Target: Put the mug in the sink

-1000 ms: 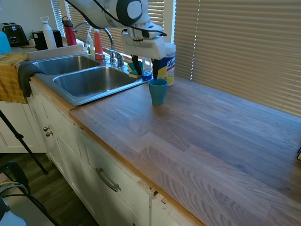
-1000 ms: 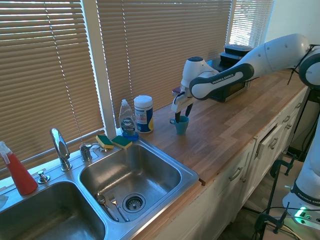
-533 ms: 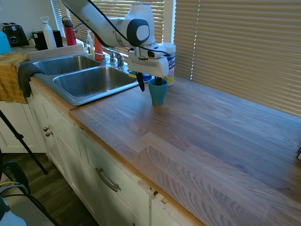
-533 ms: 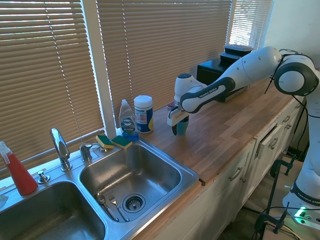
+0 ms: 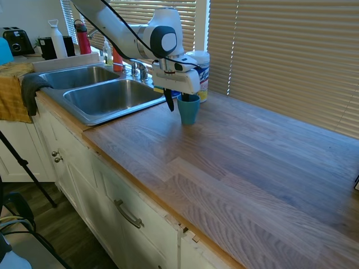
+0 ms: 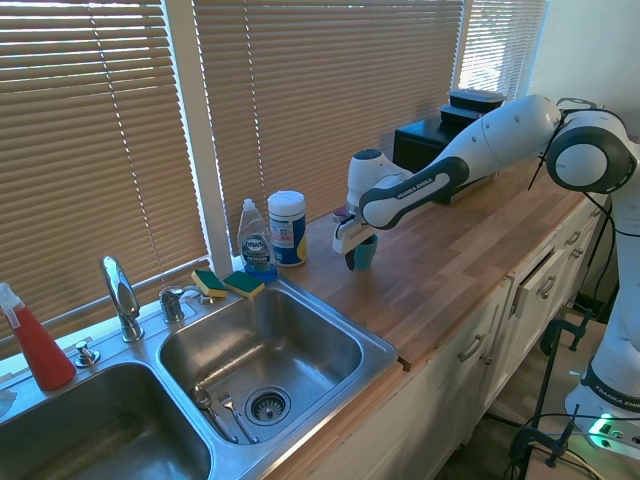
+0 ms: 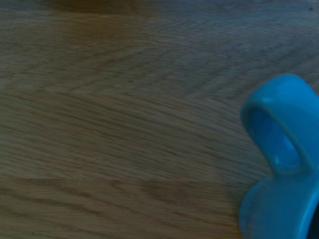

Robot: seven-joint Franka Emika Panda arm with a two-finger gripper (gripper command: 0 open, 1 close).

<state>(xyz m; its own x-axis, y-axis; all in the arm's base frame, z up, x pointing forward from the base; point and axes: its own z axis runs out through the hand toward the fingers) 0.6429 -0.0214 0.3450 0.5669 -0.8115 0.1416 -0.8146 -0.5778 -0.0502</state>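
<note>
Lowered since earlier, open gripper [image 5: 177, 100] straddles the mug's [image 5: 188, 111] rim.

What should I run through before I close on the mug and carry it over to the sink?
1. Mug upright on the wooden counter: ok.
2. Gripper astride the mug wall, one finger inside the cup and one outside on the sink side: ok.
3. Fingers closed on the wall: not ok, they stand apart.
4. Handle position: it shows in the wrist view, clear of the fingers as far as that view tells: cannot tell.
5. Near basin of the sink has bare floor to land on; cutlery lies by the drain: ok.
6. Wipes canister stands close behind the mug; lift straight up first: ok.
</note>
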